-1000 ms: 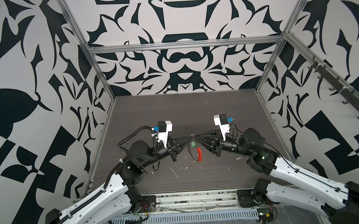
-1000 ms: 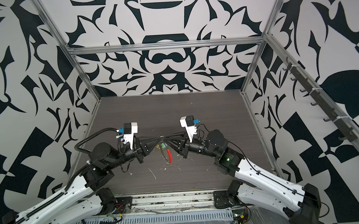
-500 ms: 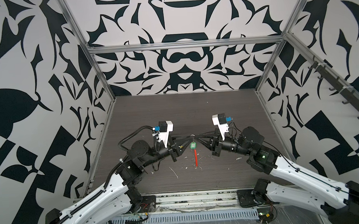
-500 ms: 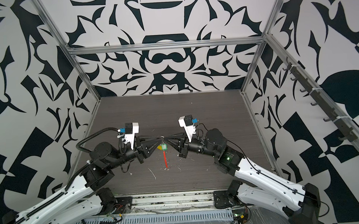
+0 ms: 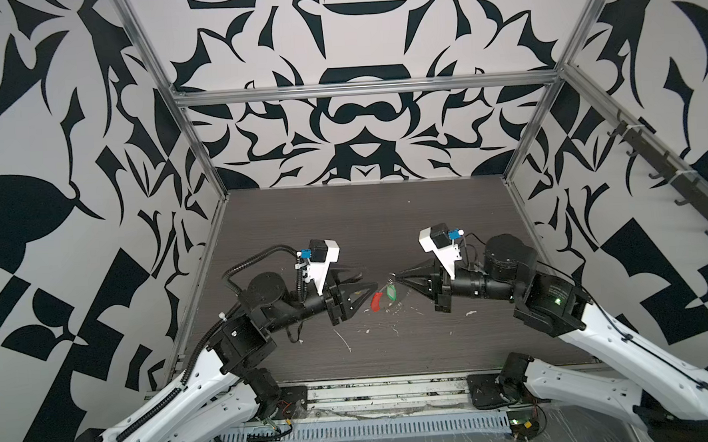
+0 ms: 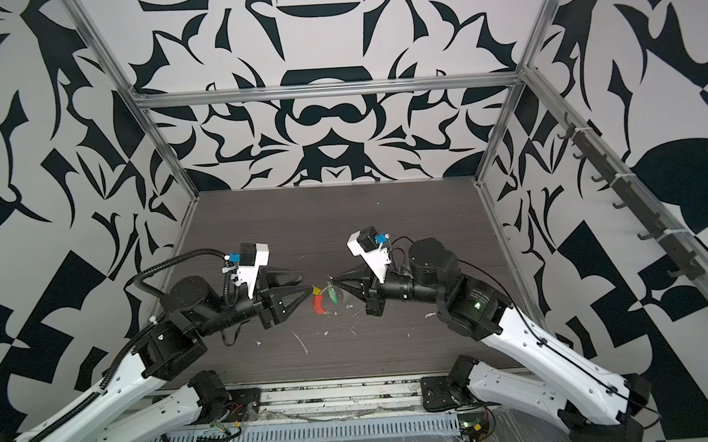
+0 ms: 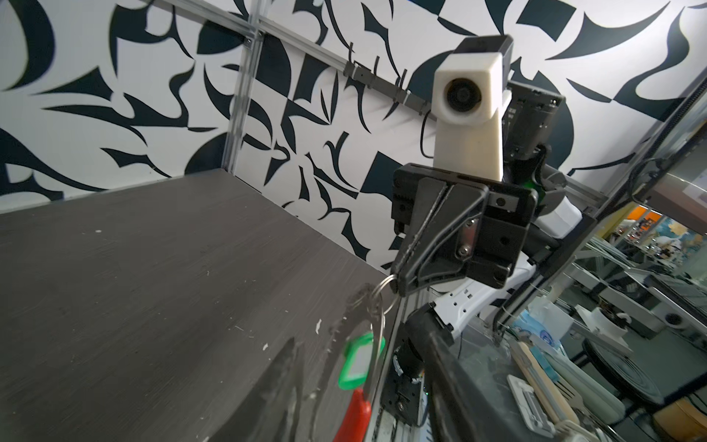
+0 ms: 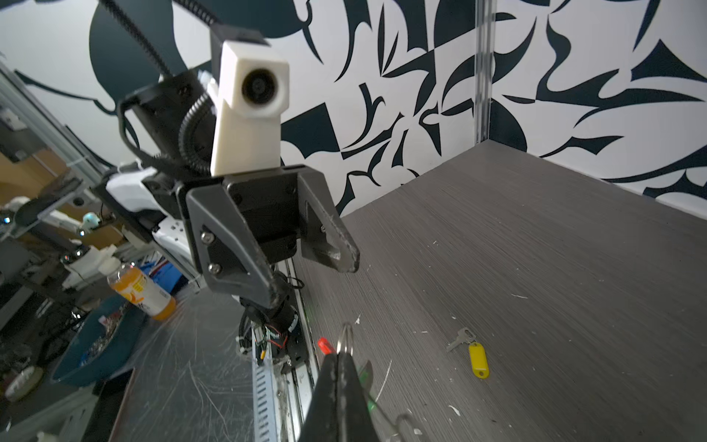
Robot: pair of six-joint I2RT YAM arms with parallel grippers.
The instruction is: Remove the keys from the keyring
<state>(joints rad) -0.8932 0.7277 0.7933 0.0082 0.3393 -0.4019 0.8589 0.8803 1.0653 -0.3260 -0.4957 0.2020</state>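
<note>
Right tool (image 7: 399, 281), pressed shut, pinches the light, springy keyring (image 7: 354, 409) at what looks like its wire top, green-tagged key (image 7: 359, 361) dangling below the tip, its tag likely the easiest hold; left tool (image 8: 308, 279) spread, empty.

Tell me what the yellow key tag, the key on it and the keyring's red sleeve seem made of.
Yellow key tag: smooth moulded plastic, judging by its even, saturated colour and rounded edges. Key: bare silvery metal, with a dull grey sheen. Red sleeve: likely plastic or rubber tubing, uniformly red and smooth, though blurred here.
</note>
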